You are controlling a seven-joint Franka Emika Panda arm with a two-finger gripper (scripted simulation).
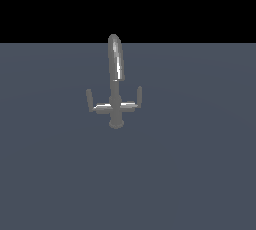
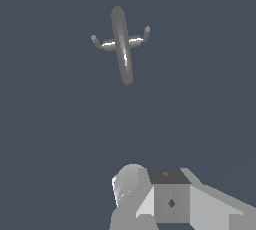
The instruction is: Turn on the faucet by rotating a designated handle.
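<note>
The faucet (image 1: 116,74) is a small grey metal tap with a tall arched spout, a round base and a crossbar, standing on the flat grey-blue floor. The handle (image 1: 139,95) is the short upturned lever at the crossbar's end on the exterior view's right; a matching lever stands at the other end. The wrist view looks down on the faucet (image 2: 121,44) and the handle (image 2: 146,33) from well above. My gripper (image 2: 167,194) shows only as grey blocks at that view's edge, far from the faucet, touching nothing. Its fingertips are not distinct. The arm is out of the exterior view.
The grey-blue floor (image 1: 200,174) stretches flat around the faucet in all directions, under a black background. No other objects show in either view.
</note>
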